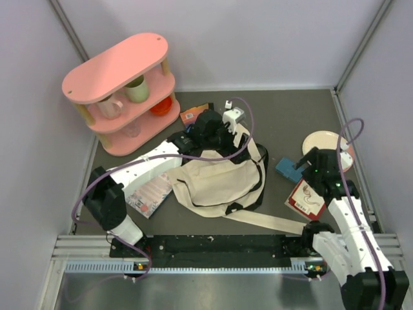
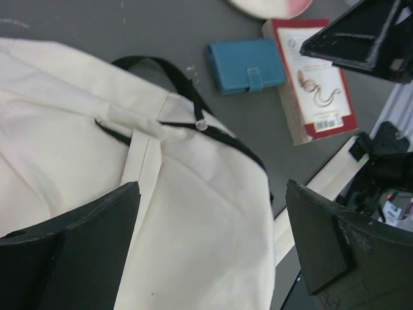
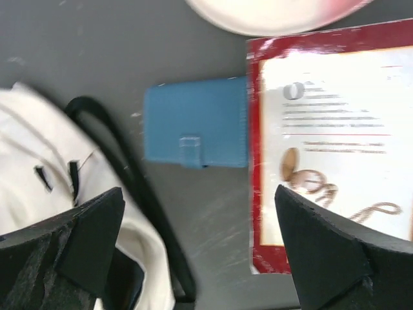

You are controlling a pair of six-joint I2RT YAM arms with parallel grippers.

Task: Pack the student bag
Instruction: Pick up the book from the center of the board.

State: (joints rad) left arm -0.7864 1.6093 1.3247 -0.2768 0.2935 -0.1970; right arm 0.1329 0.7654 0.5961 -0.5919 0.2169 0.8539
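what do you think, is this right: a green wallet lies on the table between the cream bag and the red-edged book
Not quite: the wallet is blue, not green, as the right wrist view shows. The rest holds: it lies on the table between the cream bag and the red-edged book.

Cream student bag [image 1: 219, 181] lies slumped mid-table (black trim, straps loose).

Black-trimmed cream student bag [image 1: 219, 181], blue wallet [image 3: 195, 124], red-bordered white book [image 3: 329, 148], pink shelf [image 1: 116, 64].
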